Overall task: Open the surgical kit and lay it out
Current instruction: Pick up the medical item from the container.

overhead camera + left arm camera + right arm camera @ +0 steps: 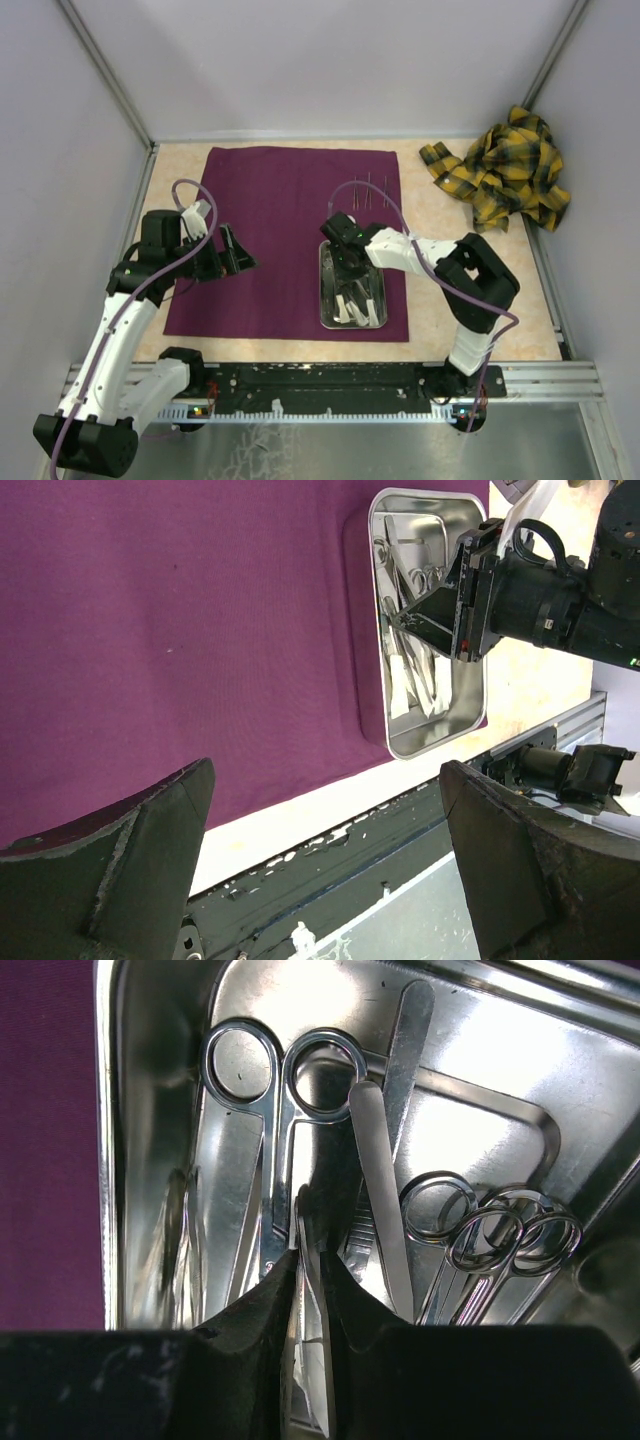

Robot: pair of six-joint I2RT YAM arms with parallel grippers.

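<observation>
We count one steel tray (352, 325) and one dark purple cloth (270, 230) beneath it. Inside the tray we find one large ring-handled instrument (285, 1110), two flat steel handles (380, 1190) and at least three smaller ring handles (500, 1240), overlapped too much to count them as tools. The white pieces (398, 690) in the tray are too jumbled to number. Beyond the tray's far end lie three thin metal instruments (369, 188), as near as we can tell. Far right of the tray sits one yellow and black plaid cloth (500, 170).

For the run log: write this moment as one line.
cloth spread | right gripper in tray, shut at slim pointed instrument | left gripper open above cloth
</observation>
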